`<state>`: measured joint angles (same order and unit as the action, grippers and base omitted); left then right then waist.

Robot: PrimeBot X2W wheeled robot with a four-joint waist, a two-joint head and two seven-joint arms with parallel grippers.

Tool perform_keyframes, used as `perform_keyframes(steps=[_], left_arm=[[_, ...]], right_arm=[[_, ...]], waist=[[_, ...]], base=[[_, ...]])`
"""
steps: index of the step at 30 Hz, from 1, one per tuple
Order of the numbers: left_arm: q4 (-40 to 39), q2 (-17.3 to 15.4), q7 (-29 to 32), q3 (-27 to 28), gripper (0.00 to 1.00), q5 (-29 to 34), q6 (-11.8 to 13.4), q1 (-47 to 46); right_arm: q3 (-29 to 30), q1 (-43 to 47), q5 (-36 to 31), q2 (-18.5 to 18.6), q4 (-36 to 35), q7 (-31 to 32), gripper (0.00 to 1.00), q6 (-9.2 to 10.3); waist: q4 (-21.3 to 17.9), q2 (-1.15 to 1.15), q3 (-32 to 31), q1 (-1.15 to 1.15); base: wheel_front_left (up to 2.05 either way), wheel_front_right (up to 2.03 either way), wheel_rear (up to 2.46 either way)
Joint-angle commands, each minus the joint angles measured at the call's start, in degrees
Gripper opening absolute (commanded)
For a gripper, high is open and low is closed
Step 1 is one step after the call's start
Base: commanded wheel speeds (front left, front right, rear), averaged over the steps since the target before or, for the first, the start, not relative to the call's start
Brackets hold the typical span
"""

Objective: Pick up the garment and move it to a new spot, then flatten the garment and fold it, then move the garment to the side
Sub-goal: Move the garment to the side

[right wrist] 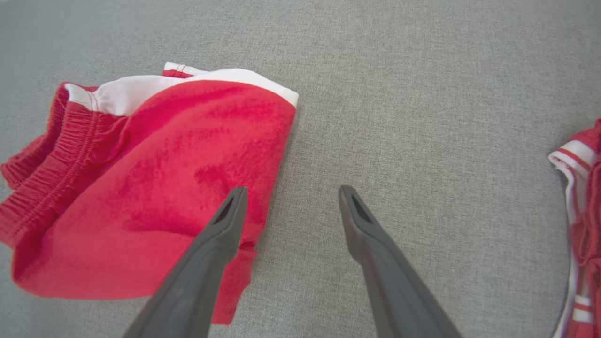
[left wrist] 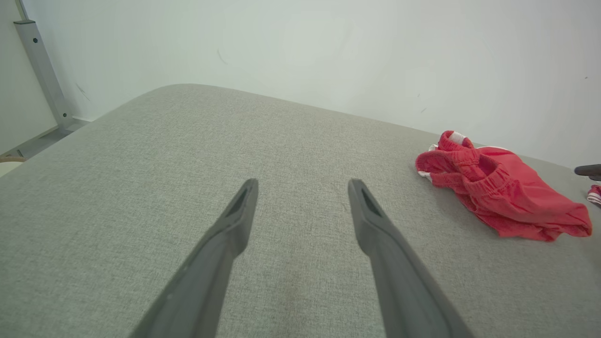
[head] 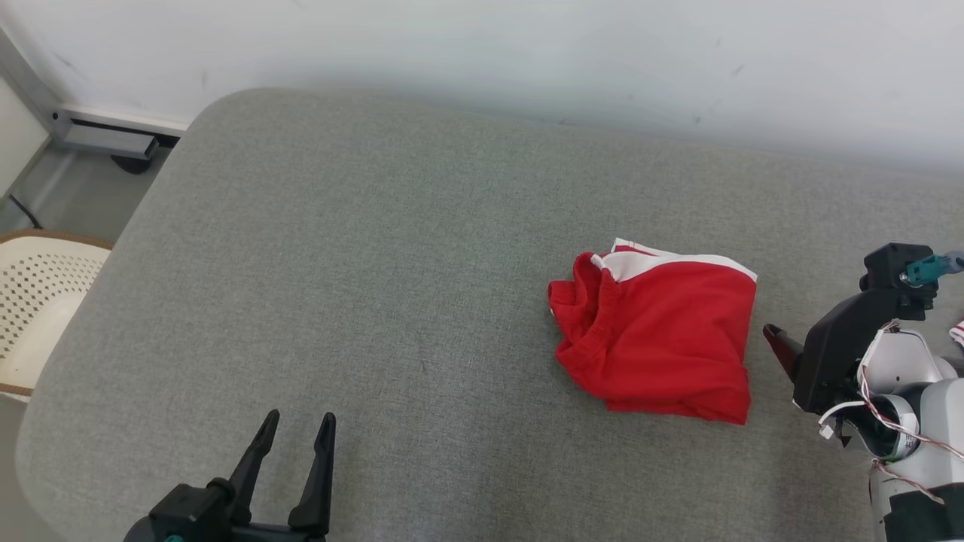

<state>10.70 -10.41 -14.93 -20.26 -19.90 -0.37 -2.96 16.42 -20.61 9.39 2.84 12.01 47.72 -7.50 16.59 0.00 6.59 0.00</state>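
Red garment (head: 655, 339) on grey surface (head: 339, 263), ungripped.
Head: left end effector (head: 300, 415) spread, well apart from garment. Left wrist: garment right of fingers (left wrist: 225, 234). Right wrist: right end effector (right wrist: 292, 188) spread, one finger crossing garment's edge.

Place: a bare indoor workroom, by the look of it.
Landmark: grey cloth-covered counter (head: 339, 263) with a rounded corner.
Behind counter: scuffed white wall (head: 527, 53).
Left of counter: cream perforated basket (head: 38, 301), grey floor (head: 83, 196), metal post (left wrist: 42, 70).
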Motion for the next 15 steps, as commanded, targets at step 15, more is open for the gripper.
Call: perform_keyframes(steps=[15], left_arm=[[0.2,0.0,-0.2,-0.6,1.00,-0.5,0.3,-1.7]], right_arm=[[0.0,-7.0,2.4,0.2,17.9,-7.5,1.00,0.03]], waist=[[2.2,0.00,2.4,0.00]], base=[[0.00,0.00,0.00]])
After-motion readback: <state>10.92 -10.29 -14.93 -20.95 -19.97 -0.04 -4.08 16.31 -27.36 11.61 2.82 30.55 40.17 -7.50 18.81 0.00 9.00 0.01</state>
